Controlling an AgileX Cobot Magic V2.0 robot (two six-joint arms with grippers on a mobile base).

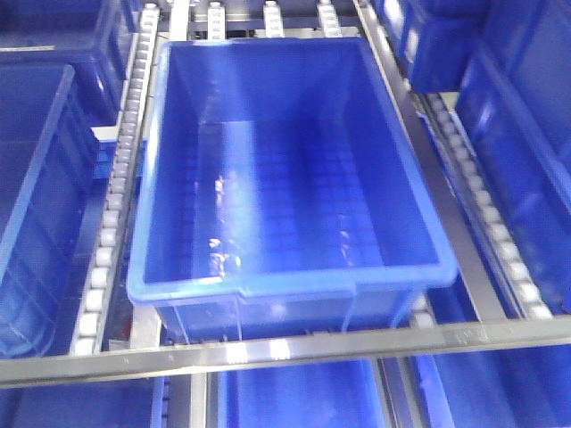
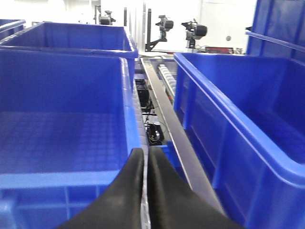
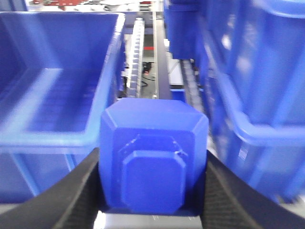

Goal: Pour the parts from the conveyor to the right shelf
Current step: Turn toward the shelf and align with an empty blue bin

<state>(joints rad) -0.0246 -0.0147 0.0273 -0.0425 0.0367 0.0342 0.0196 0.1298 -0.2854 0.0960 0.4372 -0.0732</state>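
Note:
In the right wrist view my right gripper [image 3: 152, 160] is shut on the part [image 3: 153, 162], a bright-blue block with an octagonal knob facing the camera. It is held just above a steel beam of the right shelf [image 3: 161, 57], beside an open blue bin [image 3: 52, 76] on the left. My left gripper [image 2: 145, 157] is shut, its black fingers pressed together with nothing between them, over the gap between two bins. The front view shows the shelf crossbeam [image 1: 285, 349] and a large blue bin [image 1: 285, 160] with nothing in it. The conveyor is out of view. Neither gripper shows in the front view.
White roller lanes [image 1: 116, 187] flank the middle bin, with more blue bins on both sides and below. The left wrist view has a bin at left [image 2: 62, 119], a bin at right [image 2: 238, 109] and a steel rail [image 2: 176, 138] between. Stacked bins [image 3: 257, 71] crowd the right.

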